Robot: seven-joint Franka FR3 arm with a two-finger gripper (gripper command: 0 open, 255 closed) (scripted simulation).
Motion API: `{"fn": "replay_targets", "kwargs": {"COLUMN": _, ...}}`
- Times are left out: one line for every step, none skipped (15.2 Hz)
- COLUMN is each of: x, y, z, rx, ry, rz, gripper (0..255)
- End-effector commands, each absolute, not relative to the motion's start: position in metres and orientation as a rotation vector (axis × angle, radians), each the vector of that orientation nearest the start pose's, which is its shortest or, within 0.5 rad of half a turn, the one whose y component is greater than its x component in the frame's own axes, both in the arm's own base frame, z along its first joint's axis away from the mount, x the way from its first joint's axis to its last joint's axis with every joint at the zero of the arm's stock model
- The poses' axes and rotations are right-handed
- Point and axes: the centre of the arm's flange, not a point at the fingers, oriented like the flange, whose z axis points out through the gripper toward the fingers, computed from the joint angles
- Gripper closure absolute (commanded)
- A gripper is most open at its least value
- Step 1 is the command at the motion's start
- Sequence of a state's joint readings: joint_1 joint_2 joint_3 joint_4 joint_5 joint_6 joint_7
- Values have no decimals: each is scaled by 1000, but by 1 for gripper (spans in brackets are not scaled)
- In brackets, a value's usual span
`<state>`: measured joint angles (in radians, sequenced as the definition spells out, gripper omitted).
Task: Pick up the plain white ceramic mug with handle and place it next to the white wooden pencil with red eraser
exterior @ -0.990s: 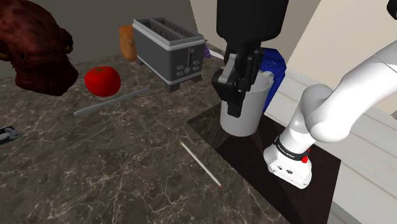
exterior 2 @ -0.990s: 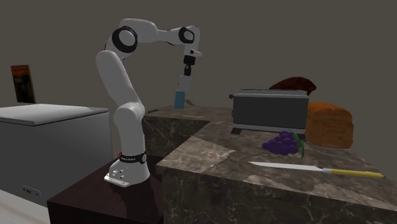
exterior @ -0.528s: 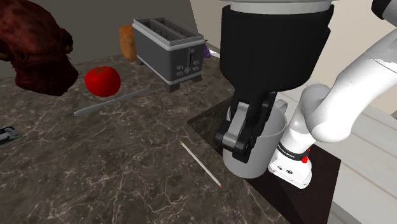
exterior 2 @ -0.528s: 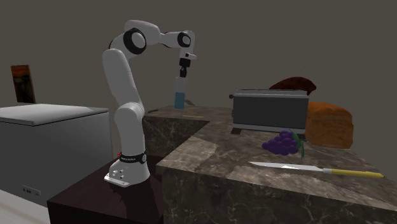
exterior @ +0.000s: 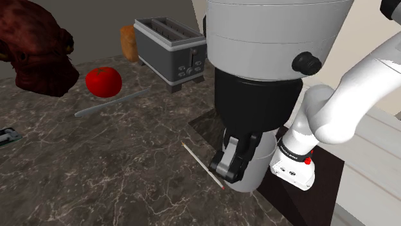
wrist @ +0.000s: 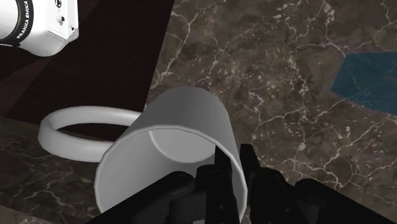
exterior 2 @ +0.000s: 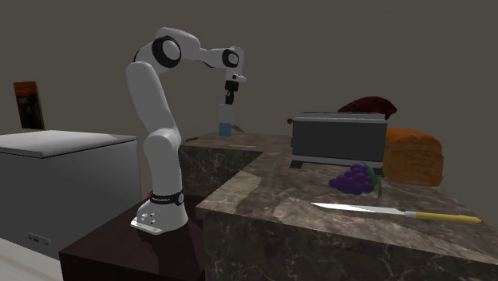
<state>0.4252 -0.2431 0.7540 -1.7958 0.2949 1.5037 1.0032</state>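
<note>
**Hand state.** The hand (wrist: 234,170) pinches one wall of the mug (wrist: 191,121) at the rim, with one finger inside the bowl and one outside.

**Location.** The mug hangs below the hand, just beside the red eraser end of the pencil (exterior: 196,158), on the side where the tabletop (exterior: 96,160) ends. It cannot be told whether the base touches the tabletop.

**Hazards.**
1. Single-wall grip: the load hangs off-centre. A quick descent or a knock may swing the mug about the fingers or let it slip.
2. Edge: the handle (wrist: 76,130) projects away from the pencil, out over the dark stand (wrist: 114,63). If released too far from the pencil, the base may be partly unsupported and the mug may topple off.
3. Pencil contact: lowering the base onto the pencil would tilt the mug or roll the pencil.

**Orientation.** The mug's long axis, base to rim, runs near vertical, in line with the fingers, with the mouth upward. The handle appears to point away from the pencil.
</note>
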Motion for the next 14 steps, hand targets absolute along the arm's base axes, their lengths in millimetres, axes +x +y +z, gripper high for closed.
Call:
{"fn": "replay_targets", "kwargs": {"x": 121, "y": 479, "z": 592, "rx": -3159, "ry": -245, "rz": 265, "gripper": 255}}
{"fn": "replay_targets", "kwargs": {"x": 121, "y": 479, "z": 587, "rx": -3159, "ry": -245, "rz": 265, "gripper": 255}}
{"fn": "replay_targets", "kwargs": {"x": 121, "y": 479, "z": 581, "rx": -3159, "ry": -245, "rz": 265, "gripper": 255}}
{"fn": "replay_targets", "kwargs": {"x": 121, "y": 479, "z": 576, "rx": -3159, "ry": -245, "rz": 265, "gripper": 255}}
{"fn": "replay_targets", "kwargs": {"x": 121, "y": 479, "z": 571, "rx": -3159, "ry": -245, "rz": 265, "gripper": 255}}
{"fn": "replay_targets", "kwargs": {"x": 121, "y": 479, "z": 565, "rx": -3159, "ry": -245, "rz": 265, "gripper": 255}}
{"fn": "replay_targets", "kwargs": {"x": 121, "y": 479, "z": 560, "rx": -3159, "ry": -245, "rz": 265, "gripper": 255}}
{"fn": "replay_targets", "kwargs": {"x": 121, "y": 479, "z": 555, "rx": -3159, "ry": -245, "rz": 265, "gripper": 255}}
{"fn": "replay_targets", "kwargs": {"x": 121, "y": 479, "z": 550, "rx": -3159, "ry": -245, "rz": 265, "gripper": 255}}
{"fn": "replay_targets", "kwargs": {"x": 121, "y": 479, "z": 544, "rx": -3159, "ry": -245, "rz": 265, "gripper": 255}}
{"fn": "replay_targets", "kwargs": {"x": 121, "y": 479, "z": 539, "rx": -3159, "ry": -245, "rz": 265, "gripper": 255}}
{"fn": "replay_targets", "kwargs": {"x": 121, "y": 479, "z": 534, "rx": -3159, "ry": -245, "rz": 265, "gripper": 255}}
{"fn": "replay_targets", "kwargs": {"x": 121, "y": 479, "z": 528, "rx": -3159, "ry": -245, "rz": 265, "gripper": 255}}
{"fn": "replay_targets", "kwargs": {"x": 121, "y": 479, "z": 523, "rx": -3159, "ry": -245, "rz": 265, "gripper": 255}}
